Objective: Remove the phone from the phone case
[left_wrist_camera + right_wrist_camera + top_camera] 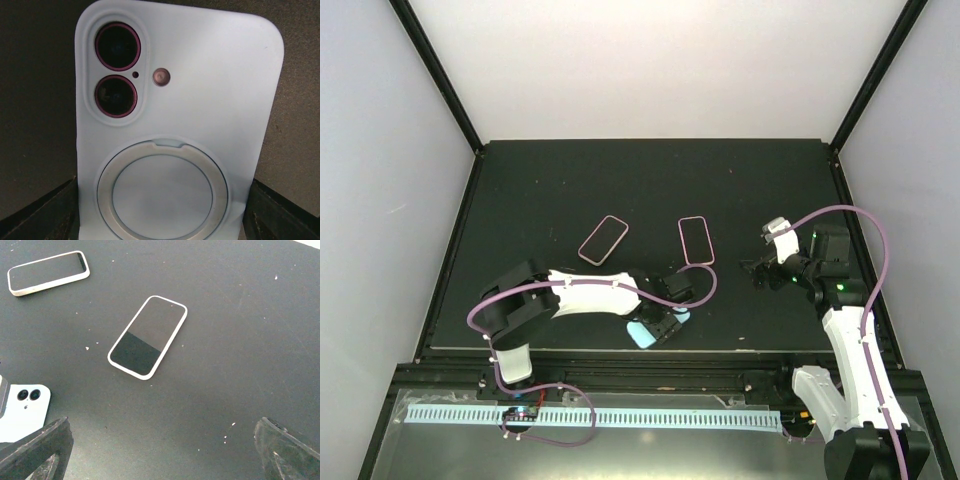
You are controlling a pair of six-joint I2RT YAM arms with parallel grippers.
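**Left gripper.** The left gripper (665,322) is lowered over the phone case (200,100) at the near edge of the table (650,180), right of the arm's base. Its fingers (42,215) stand wide apart, one on each long side of the case, at the end away from the lenses. Whether the pads press on the case edges or only flank them cannot be told.

**Right gripper.** The right gripper (762,270) hangs above the right part of the table with its jaws fully spread and nothing between them.

**Progress.** No part of the removal appears done. Two camera lenses (117,47) with magenta rims sit in the case's cut-out, so the phone is judged to be still seated. Separating phone from case remains.

**Appearance of the case.** It is pale blue and matte, lies back upward, and has rounded corners, a raised oval surround at the lenses and a silver ring (162,195) set in the lower back.

**Surroundings.** Two other phone-shaped items (147,337) (47,272) lie farther back on the table, apart from the case and from each other.
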